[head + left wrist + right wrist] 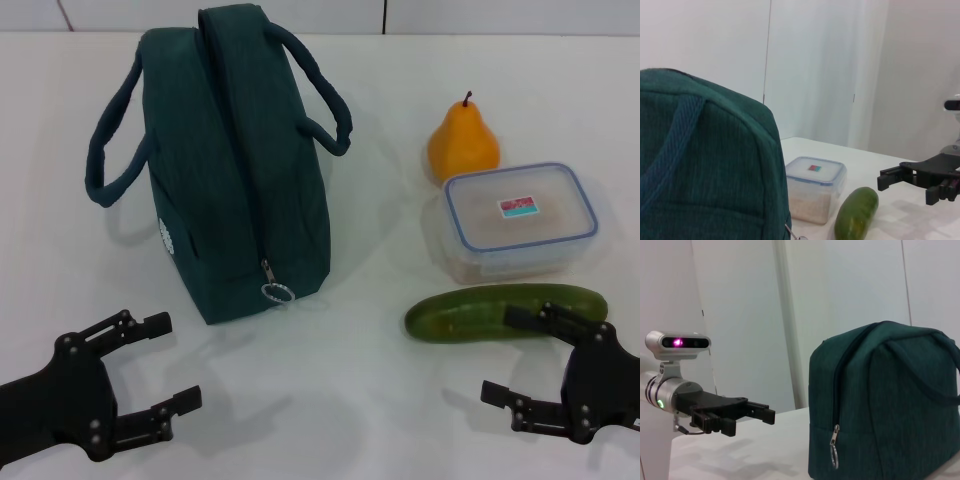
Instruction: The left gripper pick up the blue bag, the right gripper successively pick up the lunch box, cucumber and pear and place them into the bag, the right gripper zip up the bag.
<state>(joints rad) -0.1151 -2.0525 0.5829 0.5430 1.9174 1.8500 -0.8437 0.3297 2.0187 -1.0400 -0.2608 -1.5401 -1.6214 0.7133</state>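
The bag (235, 160) stood upright on the table (330, 390), left of centre, zipped shut with its ring pull (277, 292) hanging at the near end and a handle looped out to each side. Over on the right, the pear (463, 143) sat farthest back, touching the far edge of the box (520, 220); the lid was on the box. Just in front of the box lay the cucumber (505, 311), stretched sideways. The left gripper (165, 365) hovered low at the near left corner, fingers spread apart and holding nothing, well short of the bag. The right gripper (520, 355) hung at the near right, jaws released too, its upper finger overlapping the cucumber's near side in the head view; contact could not be told. From the left wrist view the right gripper (890, 179) showed apart from the cucumber (856, 214).
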